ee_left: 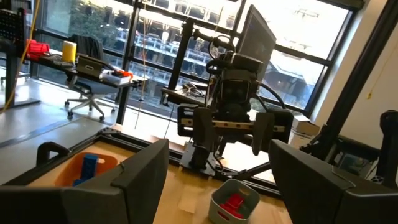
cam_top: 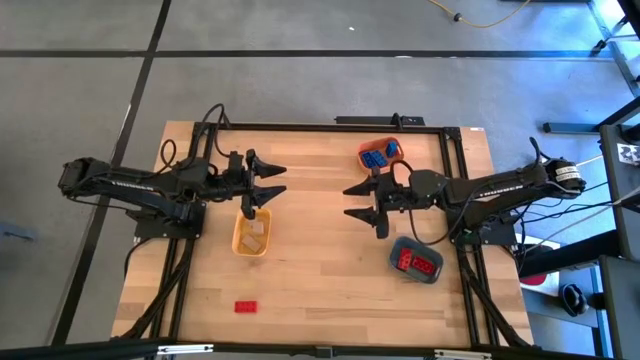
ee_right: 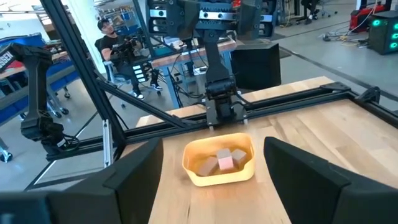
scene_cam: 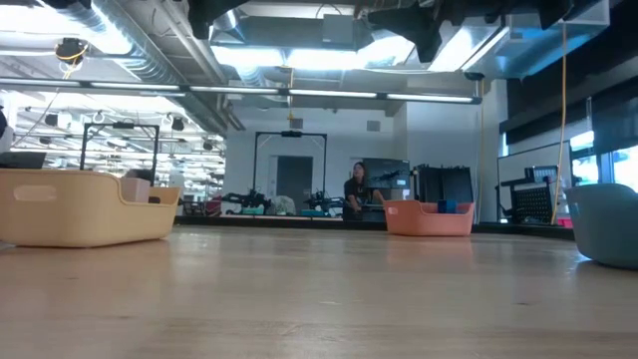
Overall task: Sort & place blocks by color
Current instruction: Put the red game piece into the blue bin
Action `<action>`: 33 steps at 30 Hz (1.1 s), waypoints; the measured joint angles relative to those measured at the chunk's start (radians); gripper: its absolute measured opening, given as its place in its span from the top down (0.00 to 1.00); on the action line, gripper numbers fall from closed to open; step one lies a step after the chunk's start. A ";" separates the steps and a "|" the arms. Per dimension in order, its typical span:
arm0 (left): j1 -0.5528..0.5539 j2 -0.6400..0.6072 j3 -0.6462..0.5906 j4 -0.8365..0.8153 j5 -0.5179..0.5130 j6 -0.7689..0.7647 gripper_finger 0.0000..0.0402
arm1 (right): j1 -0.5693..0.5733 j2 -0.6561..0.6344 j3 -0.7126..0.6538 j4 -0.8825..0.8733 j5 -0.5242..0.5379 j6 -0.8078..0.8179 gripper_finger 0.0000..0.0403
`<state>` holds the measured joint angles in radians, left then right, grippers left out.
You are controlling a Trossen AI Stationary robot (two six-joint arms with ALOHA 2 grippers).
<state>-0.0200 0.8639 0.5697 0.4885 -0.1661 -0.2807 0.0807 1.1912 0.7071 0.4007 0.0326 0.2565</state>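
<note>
I am eyeing one small red rectangular plastic brick (cam_top: 246,306), long axis crosswise, lying nearer my wide, empty left claw (cam_top: 277,181).

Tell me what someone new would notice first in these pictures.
Probably the two dark arms facing each other over the wooden table, left gripper and right gripper both open and empty. Next, the three trays: yellow tray with beige blocks, orange tray with blue blocks, slate-blue tray with red ones. One red block lies alone near the front edge.
</note>
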 joint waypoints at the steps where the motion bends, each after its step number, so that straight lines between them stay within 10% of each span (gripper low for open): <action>1: 0.000 0.000 0.000 0.000 -0.002 -0.002 0.33 | 0.000 0.000 0.000 0.000 0.000 0.000 0.30; 15: -0.383 0.258 0.478 -1.216 0.012 -0.226 0.34 | 0.000 0.000 0.000 -0.010 0.002 0.000 0.30; 24: -0.779 0.627 0.494 -1.237 0.023 -0.426 0.34 | 0.000 0.000 0.000 -0.053 0.003 -0.004 0.30; 33: -0.889 0.902 0.494 -1.146 0.064 -0.518 0.34 | 0.000 0.000 0.000 -0.086 0.003 -0.004 0.30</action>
<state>-0.9086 1.7658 1.0634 -0.6580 -0.1019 -0.7991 0.0807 1.1912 0.7071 0.3148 0.0353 0.2523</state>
